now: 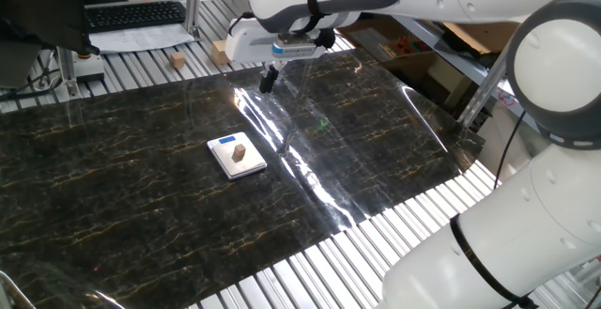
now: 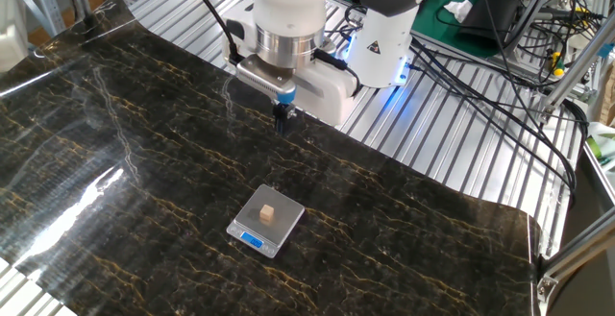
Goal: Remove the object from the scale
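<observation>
cube (image 2: 269, 212) on scale (image 2: 266, 220), gripper (image 2: 282, 120) fingers together, spare blocks (image 1: 177, 60) only in one view

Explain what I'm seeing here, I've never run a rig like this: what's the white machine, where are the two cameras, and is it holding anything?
The white machine is a robot arm; its gripper hangs above the dark marbled mat, fingers close together, holding nothing. Two fixed cameras watch the table from different sides. On the mat lies a small white-and-silver scale with a tiny wooden cube on its plate. The gripper is well clear of it. In one view, a larger pale block and another small cube sit off the mat.
</observation>
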Action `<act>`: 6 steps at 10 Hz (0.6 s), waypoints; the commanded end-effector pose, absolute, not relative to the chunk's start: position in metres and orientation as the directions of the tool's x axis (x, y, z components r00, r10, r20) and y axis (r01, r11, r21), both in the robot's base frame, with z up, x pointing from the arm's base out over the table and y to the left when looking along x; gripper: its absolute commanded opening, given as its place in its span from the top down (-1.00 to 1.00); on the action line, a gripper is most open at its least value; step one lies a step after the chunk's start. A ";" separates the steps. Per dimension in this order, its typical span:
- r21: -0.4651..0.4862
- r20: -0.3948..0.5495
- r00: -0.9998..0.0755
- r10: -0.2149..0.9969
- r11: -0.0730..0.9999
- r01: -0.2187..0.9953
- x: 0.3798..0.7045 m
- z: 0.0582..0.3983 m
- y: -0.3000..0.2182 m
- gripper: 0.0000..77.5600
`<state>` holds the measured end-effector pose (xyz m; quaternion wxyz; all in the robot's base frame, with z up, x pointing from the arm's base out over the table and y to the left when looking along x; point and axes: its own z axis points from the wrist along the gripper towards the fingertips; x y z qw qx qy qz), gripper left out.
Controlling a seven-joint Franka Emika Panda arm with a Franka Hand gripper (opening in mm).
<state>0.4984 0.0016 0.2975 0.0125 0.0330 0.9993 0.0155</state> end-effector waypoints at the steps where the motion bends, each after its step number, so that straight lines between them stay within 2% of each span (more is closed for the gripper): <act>1: 0.016 -0.029 -0.997 0.067 0.998 0.067 0.500 0.296 0.002 1.00; 6: 0.017 -0.030 -0.997 0.068 0.998 0.068 0.503 0.287 0.005 1.00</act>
